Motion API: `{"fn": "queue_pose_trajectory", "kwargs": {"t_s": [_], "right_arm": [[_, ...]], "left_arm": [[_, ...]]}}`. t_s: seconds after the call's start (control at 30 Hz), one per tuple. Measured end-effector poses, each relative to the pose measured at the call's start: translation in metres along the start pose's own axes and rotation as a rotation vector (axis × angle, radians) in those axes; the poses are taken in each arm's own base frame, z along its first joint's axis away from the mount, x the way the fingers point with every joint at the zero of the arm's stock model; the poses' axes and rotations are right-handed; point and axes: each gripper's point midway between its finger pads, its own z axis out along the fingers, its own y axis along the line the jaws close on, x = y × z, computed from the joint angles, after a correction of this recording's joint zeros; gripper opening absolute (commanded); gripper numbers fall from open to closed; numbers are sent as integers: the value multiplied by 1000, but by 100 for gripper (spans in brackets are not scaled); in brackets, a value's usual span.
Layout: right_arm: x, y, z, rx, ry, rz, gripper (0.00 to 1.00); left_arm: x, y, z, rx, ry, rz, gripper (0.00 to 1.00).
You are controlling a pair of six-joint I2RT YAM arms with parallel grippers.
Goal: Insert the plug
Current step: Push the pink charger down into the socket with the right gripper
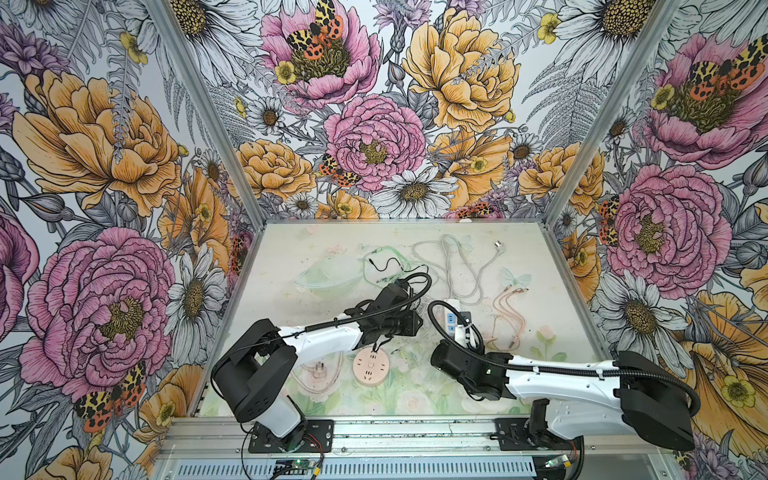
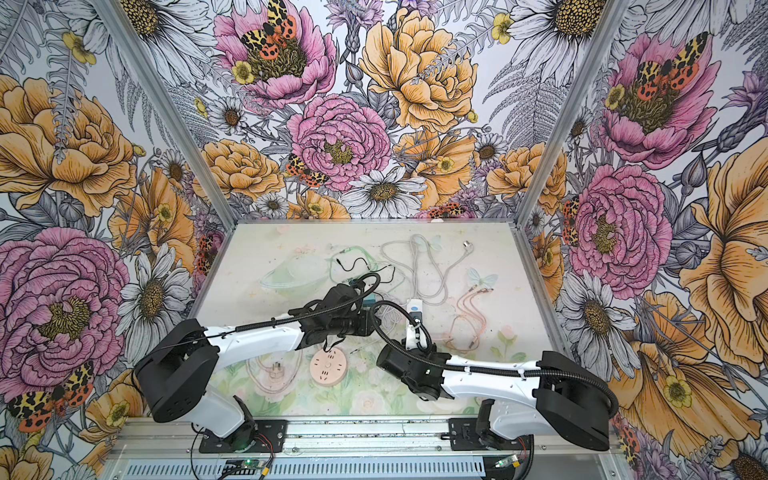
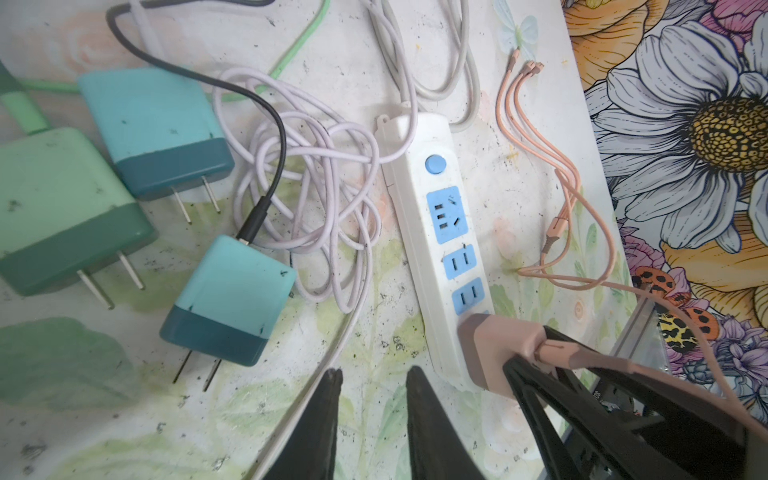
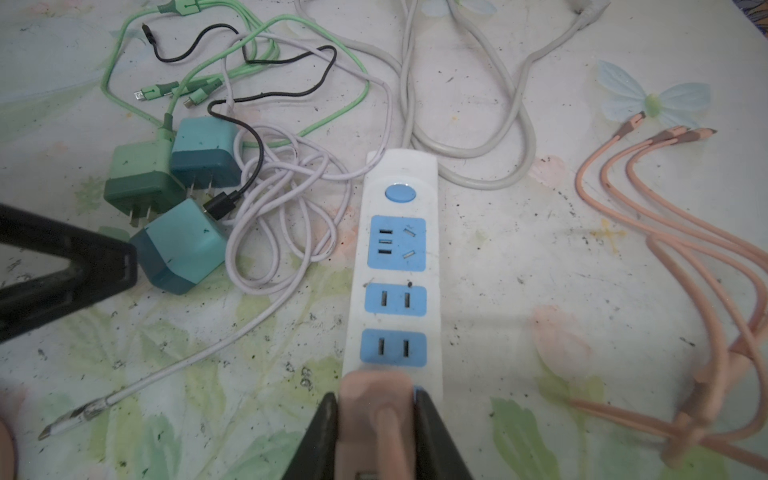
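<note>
Right wrist view spans the floral-printed table mat (image 4: 540, 270), where the long white plastic power strip with blue sockets (image 4: 397, 245) lies flat, sockets up, ready for a straight downward push. At its near end sits the pink blocky plastic plug (image 4: 365, 386), clamped from both sides by the right gripper (image 4: 374, 401), probably to keep the prongs square; their depth is hidden. Beside the strip, the left gripper (image 3: 374, 371) is poised with jaws slightly parted, empty.
</note>
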Motion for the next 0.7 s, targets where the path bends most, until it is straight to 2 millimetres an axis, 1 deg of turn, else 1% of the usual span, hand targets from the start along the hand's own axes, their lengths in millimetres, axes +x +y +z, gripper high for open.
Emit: {"fn": "queue_pose_trajectory", "kwargs": {"t_s": [0.03, 0.17, 0.23, 0.37, 0.5, 0.63, 0.7], "right_arm": [[1, 0, -1, -9, 7, 0, 20], [3, -1, -5, -31, 34, -13, 21], [4, -1, -6, -36, 41, -19, 24], [4, -1, -6, -37, 47, -29, 30], [5, 1, -5, -31, 55, -46, 33], [25, 0, 1, -19, 137, -95, 35], [31, 0, 3, -16, 163, -108, 35]], "left_arm": [[0, 0, 0, 0, -1, 0, 31], [-4, -4, -1, 6, -7, 3, 31], [-6, -6, -1, 10, -11, 4, 31], [-4, -7, -1, 10, -7, 7, 33], [-3, -6, -1, 4, -1, 5, 33], [-2, -4, -2, -3, 2, 4, 33], [-3, -5, -4, -3, -1, 5, 33]]}}
